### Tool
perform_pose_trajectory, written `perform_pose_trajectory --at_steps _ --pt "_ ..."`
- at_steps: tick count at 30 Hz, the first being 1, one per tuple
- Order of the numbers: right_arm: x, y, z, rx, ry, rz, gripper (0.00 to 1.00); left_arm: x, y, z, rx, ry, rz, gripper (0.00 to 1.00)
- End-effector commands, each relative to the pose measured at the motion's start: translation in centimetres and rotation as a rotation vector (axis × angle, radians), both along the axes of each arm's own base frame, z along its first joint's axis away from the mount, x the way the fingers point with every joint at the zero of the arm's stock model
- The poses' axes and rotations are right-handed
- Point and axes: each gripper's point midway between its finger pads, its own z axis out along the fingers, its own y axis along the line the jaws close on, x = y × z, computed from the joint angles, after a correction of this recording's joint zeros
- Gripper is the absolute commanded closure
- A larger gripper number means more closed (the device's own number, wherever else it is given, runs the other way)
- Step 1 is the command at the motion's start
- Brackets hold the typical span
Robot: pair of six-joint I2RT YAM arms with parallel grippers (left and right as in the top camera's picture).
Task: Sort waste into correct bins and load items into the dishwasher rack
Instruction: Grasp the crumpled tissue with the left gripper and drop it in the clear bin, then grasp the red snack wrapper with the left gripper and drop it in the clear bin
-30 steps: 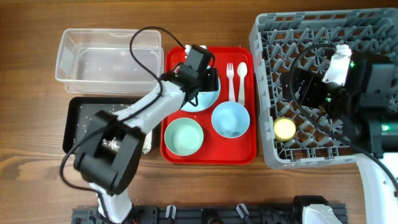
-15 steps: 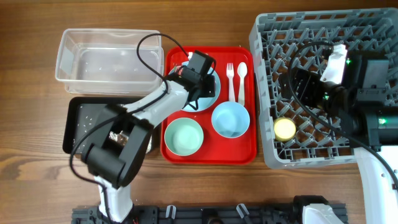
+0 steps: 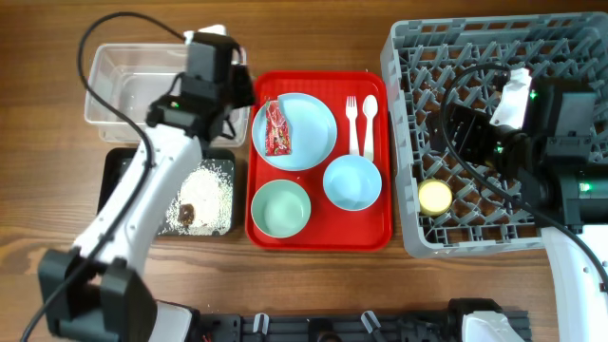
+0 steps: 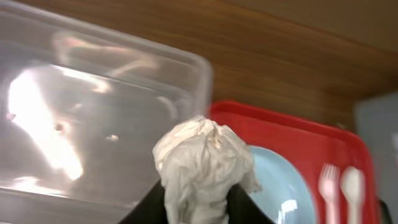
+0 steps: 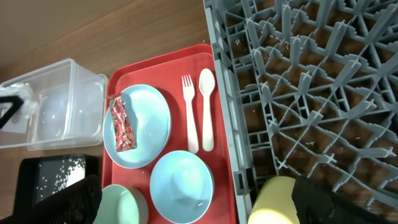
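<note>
My left gripper [image 3: 211, 76] [image 4: 199, 213] is shut on the crumpled white tissue [image 4: 202, 160] and holds it above the right end of the clear tub [image 3: 142, 85] [image 4: 93, 112]. The red wrapper [image 3: 277, 128] [image 5: 122, 123] lies on the light blue plate [image 3: 306, 133]. The blue bowl [image 3: 352, 182], green bowl [image 3: 281, 209], fork [image 3: 351, 123] and spoon [image 3: 370, 123] sit on the red tray [image 3: 380, 233]. Rice scraps [image 3: 204, 195] lie in the black tray [image 3: 119, 195]. My right gripper [image 3: 463, 142] [image 5: 208, 208] is open above the grey rack [image 3: 475, 57], near the yellow cup [image 3: 435, 197] [image 5: 278, 199].
The clear tub and black tray stand one behind the other left of the red tray. The rack fills the right side, its near-left wall close to the red tray. Cables loop over both arms. Bare wood lies at the front left.
My left gripper has lifted the tissue off the plate and moved left and back to the clear tub. The wrapper on the plate is now uncovered. The right arm has barely moved.
</note>
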Motion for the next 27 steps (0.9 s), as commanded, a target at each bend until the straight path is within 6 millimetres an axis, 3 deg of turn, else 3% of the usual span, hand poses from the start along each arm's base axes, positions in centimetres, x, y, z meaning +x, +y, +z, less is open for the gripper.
perform_pose_trajectory --at_steps 1,3,5,7,8,9,11,17,23,27 --pt "-0.3 0.0 0.6 0.017 -0.009 -0.021 0.00 1.0 3.4 -3.8 0.051 0.070 0.073 0.60" --pt "-0.5 0.0 0.4 0.017 0.001 -0.022 0.00 1.2 3.5 -3.5 0.023 0.063 0.067 0.43" --pt "-0.6 0.0 0.3 0.016 0.010 -0.021 0.00 1.2 2.4 -2.2 -0.024 0.042 0.028 0.40" --pt "-0.7 0.0 0.2 0.016 0.014 -0.020 0.00 0.9 0.3 -0.7 -0.093 0.026 -0.046 0.39" --pt "-0.7 0.0 0.2 0.016 0.014 -0.021 0.00 0.2 -1.7 0.1 -0.147 0.027 -0.111 0.39" --pt "-0.7 0.0 0.2 0.016 0.014 -0.021 0.00 -0.7 -3.6 0.4 -0.181 0.040 -0.171 0.39" --pt "-0.7 0.0 0.2 0.016 0.014 -0.021 0.00 -1.8 -5.3 -0.1 -0.150 0.069 -0.201 0.37" --pt "-0.7 0.0 0.2 0.016 0.013 -0.020 0.00 -4.1 -8.7 -4.6 0.019 0.175 -0.235 0.37" --pt "-0.7 0.0 0.2 0.016 0.014 -0.021 0.00 -4.0 -8.7 -11.1 0.075 0.288 -0.090 0.36" --pt "-0.7 0.0 0.2 0.016 0.014 -0.021 0.00 -3.8 -9.1 -15.1 0.081 0.345 -0.083 0.34"
